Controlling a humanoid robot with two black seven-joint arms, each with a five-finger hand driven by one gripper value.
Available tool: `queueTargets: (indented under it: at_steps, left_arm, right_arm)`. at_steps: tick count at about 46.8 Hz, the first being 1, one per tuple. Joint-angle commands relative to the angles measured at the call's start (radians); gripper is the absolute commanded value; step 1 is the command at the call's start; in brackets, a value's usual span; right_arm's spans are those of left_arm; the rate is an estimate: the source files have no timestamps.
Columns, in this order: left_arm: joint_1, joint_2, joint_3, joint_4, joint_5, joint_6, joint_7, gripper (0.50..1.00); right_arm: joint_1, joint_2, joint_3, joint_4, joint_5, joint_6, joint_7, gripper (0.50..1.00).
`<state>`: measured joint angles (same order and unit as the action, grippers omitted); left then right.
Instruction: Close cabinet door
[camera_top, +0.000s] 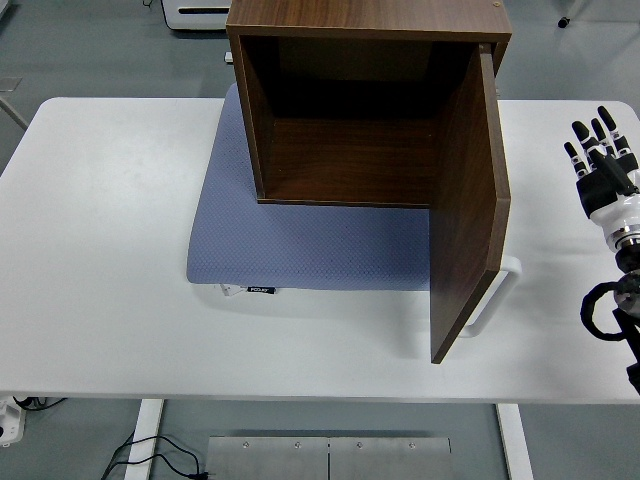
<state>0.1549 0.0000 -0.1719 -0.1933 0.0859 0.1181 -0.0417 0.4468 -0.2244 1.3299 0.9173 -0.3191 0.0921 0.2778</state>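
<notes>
Head view shows you the cabinet (350, 110) on a blue mat (300, 250) at the far middle of the white surface (100, 250), its door (468, 210) swung open toward you. Your right hand (600, 155) hovers right of it, fingers released, grasping nothing.

Bare desk (110, 250) lies left and right of the cabinet (365, 110); its open door (468, 200) projects toward the near edge.
</notes>
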Motion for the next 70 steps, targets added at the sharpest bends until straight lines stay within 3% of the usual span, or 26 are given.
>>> queueTargets:
  at_steps: [1, 70]
  left_arm:
    - [0.000, 0.000, 0.000, 0.000, 0.000, 0.000, -0.001, 1.000]
    - [0.009, 0.000, 0.000, 0.000, 0.000, 0.000, -0.001, 1.000]
  right_arm:
    - [0.001, 0.000, 0.000, 0.000, 0.000, 0.000, 0.000, 1.000]
    - [-0.010, -0.009, 0.006, 0.009, 0.000, 0.002, 0.000, 1.000]
